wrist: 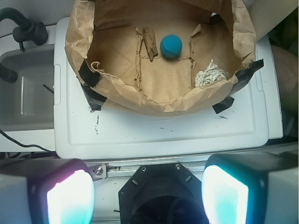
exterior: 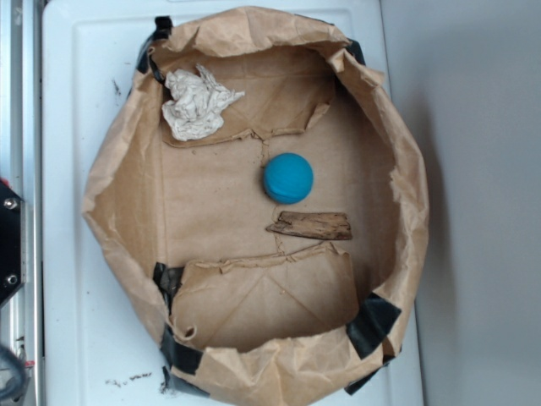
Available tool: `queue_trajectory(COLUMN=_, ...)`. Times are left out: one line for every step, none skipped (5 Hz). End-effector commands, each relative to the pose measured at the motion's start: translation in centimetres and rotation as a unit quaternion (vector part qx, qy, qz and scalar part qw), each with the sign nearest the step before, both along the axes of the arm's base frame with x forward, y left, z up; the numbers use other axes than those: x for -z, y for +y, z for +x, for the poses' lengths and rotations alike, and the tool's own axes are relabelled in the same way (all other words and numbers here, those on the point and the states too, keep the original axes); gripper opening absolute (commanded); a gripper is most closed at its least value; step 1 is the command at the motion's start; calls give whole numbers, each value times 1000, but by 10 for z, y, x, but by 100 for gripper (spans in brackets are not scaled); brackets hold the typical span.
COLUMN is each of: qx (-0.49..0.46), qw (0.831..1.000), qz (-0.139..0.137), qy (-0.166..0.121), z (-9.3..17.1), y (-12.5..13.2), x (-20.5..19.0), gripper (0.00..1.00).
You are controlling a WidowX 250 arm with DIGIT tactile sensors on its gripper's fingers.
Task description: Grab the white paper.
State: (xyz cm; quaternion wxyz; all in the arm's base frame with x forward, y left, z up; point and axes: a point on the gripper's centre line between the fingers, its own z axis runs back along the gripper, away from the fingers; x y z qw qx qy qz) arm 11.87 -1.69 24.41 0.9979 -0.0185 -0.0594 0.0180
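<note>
The white paper (exterior: 196, 103) is a crumpled off-white wad lying in the far left corner of the torn brown paper bag (exterior: 110, 178). In the wrist view the white paper (wrist: 211, 74) shows at the bag's right side, behind its near wall. My gripper (wrist: 147, 193) is open and empty, its two fingers (wrist: 70, 196) wide apart at the bottom of the wrist view, well back from the bag over the robot base. The gripper is out of the exterior view.
A blue ball (exterior: 288, 178) and a brown wood piece (exterior: 311, 225) lie inside the bag. The bag stands on a white table (exterior: 76, 279). Black tape (exterior: 372, 323) holds the bag's corners. A grey sink (wrist: 25, 93) is at left in the wrist view.
</note>
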Motion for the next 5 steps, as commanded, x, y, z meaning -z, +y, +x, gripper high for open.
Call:
queue_trajectory(qx=0, qw=1000, qz=0, qy=0, z=0, y=0, x=0, gripper=100)
queue_trajectory(qx=10, qw=1000, qz=-4, qy=-9, z=50, y=22, x=-2, gripper=100)
queue_trajectory(qx=30, qw=999, qz=23, qy=-36, z=100, y=25, x=5, gripper=100)
queue_trajectory(qx=153, qw=988, qz=-17, qy=-1, z=120, y=11, x=18, gripper=100)
queue_trajectory(qx=153, qw=988, qz=-17, qy=-1, z=120, y=11, x=18, gripper=100)
